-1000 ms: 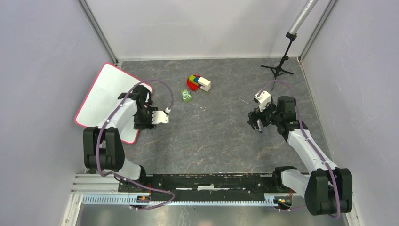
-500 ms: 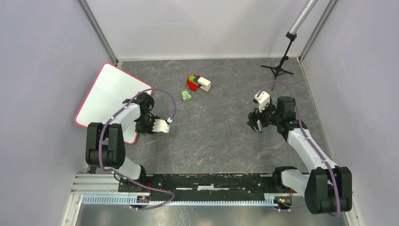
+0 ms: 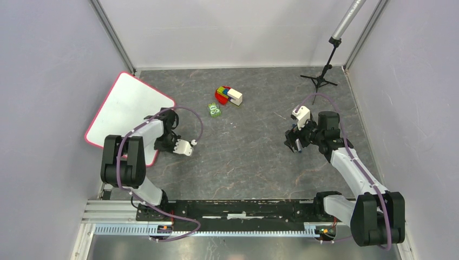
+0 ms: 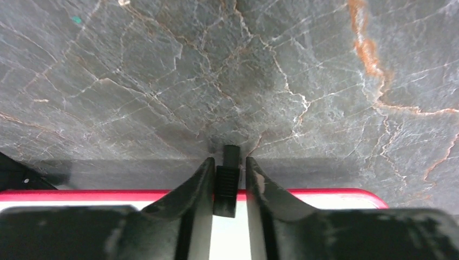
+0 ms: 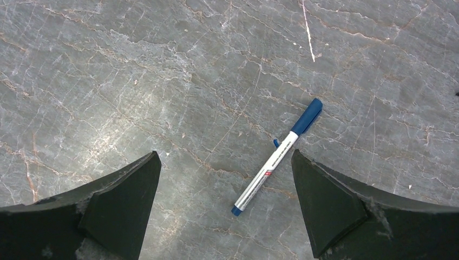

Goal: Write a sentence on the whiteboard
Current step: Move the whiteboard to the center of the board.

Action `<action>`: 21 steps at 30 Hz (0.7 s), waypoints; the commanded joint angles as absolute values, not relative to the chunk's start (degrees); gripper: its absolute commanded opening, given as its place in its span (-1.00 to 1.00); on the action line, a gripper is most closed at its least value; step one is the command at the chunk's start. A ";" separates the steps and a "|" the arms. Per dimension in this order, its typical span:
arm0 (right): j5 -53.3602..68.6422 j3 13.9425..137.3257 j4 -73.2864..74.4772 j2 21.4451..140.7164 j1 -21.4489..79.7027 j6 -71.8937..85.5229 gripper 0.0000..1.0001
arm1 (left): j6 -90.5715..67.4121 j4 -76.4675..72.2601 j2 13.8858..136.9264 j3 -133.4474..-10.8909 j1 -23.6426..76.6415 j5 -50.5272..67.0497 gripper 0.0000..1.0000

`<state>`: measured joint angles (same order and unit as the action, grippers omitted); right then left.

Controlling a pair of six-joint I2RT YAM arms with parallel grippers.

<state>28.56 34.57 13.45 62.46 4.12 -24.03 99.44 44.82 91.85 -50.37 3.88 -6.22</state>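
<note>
Fingers [image 4: 200, 184] of your left gripper [image 4: 227, 162] stood close on either side of a small black clip [image 4: 227, 184] on the red rim of the whiteboard [image 4: 335, 193]. Whether they truly pinched it could not be told. The board lay flat at the far left of the grey table [image 3: 254, 162], angled, one corner near the left wall. No writing showed on it.

The right gripper [image 5: 224, 157] was spread wide, holding nothing. It hung above a blue pen [image 5: 276, 157] that lay capped on the table between its fingers.

This looked like the setting-up step, with the board being taken by its edge and nothing written yet. Next, you would likely need a firm pinch on the clip and a slow, level pull to bring the board within reach. You would then lower the right gripper straight down and close across the pen's barrel.

Your left arm was folded tightly, elbow raised close to its base, forearm reaching out low to the board's near edge. Your right arm reached forward over the right side of the table, wrist bent to point down at a slant.
</note>
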 commanded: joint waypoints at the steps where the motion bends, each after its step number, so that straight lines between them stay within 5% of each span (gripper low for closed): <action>1: 30.02 34.63 12.69 62.23 4.02 -24.92 0.95 | 101.95 44.49 91.15 -49.56 4.89 -9.32 -0.44; 8: 30.12 34.72 12.65 62.05 4.11 -24.96 0.95 | 98.36 44.48 90.26 -48.44 11.51 -9.94 -0.92; 21: 30.44 36.02 13.98 61.94 3.74 -25.18 0.95 | 85.75 50.64 90.86 -49.96 31.77 -12.53 -0.95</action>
